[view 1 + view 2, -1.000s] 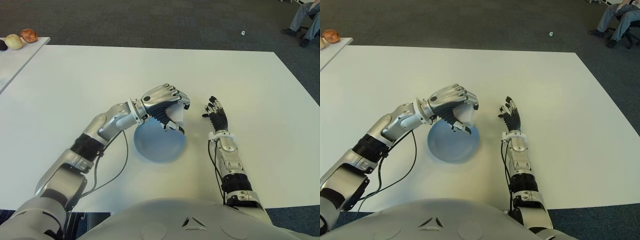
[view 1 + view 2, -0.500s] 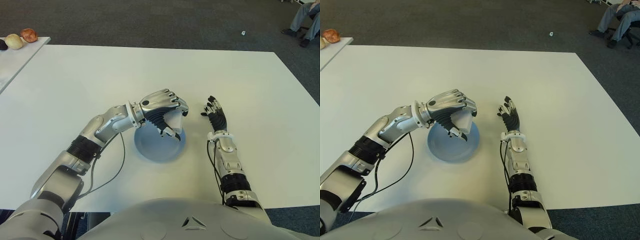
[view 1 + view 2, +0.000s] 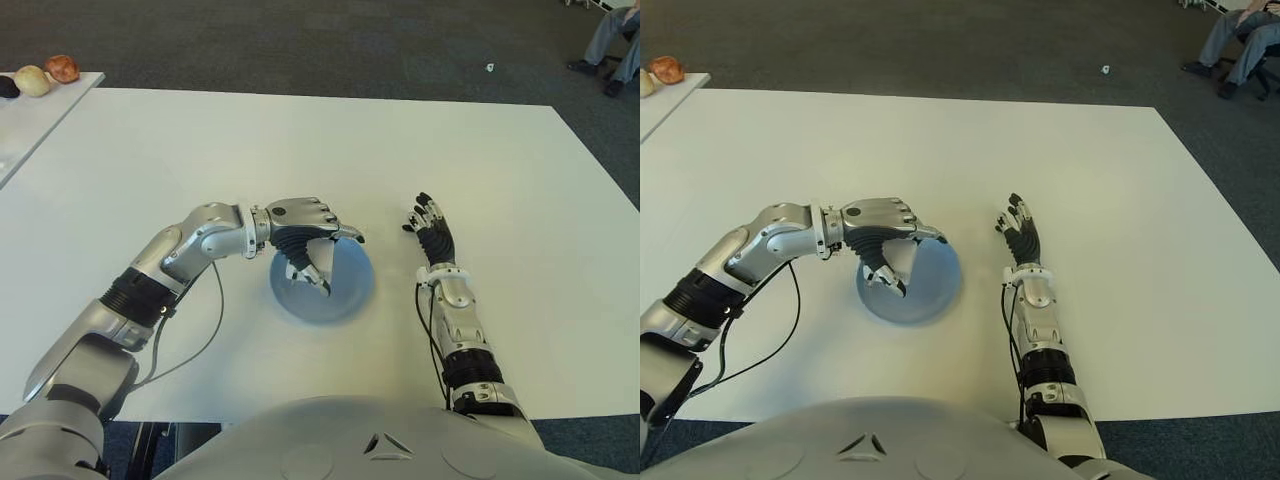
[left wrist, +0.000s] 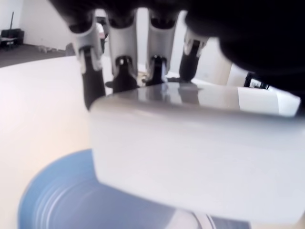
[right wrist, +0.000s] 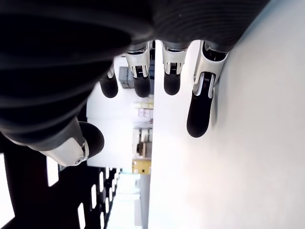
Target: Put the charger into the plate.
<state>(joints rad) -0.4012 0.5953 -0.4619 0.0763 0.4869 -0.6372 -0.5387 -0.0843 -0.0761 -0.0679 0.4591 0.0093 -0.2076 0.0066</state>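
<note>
While the white charger is gripped between the curled fingers and thumb of the left hand, it is held directly above the blue plate, near the centre of the left eye view. In the left wrist view the block is seen just over the plate's ridged interior, with a gap showing beneath it, so it is judged to be not yet set down. In the eye views the charger itself is mostly hidden under the hand.

The right hand is seen to the right of the plate, its fingers extended and relaxed with nothing held; contact with the white table cannot be confirmed. At the upper left of the frame a few small rounded objects are seen on a side surface, and a seated person's legs are visible at the upper right.

Several risks can be judged from here. If the fingers are opened while the charger is above the plate, it could be dropped on an edge and tip or bounce toward the rim. If the hand is lowered too far, the light plate could be pressed or pushed across the smooth table. Because the hand sits toward the plate's left part, a release could also leave the charger partly on the rim.
</note>
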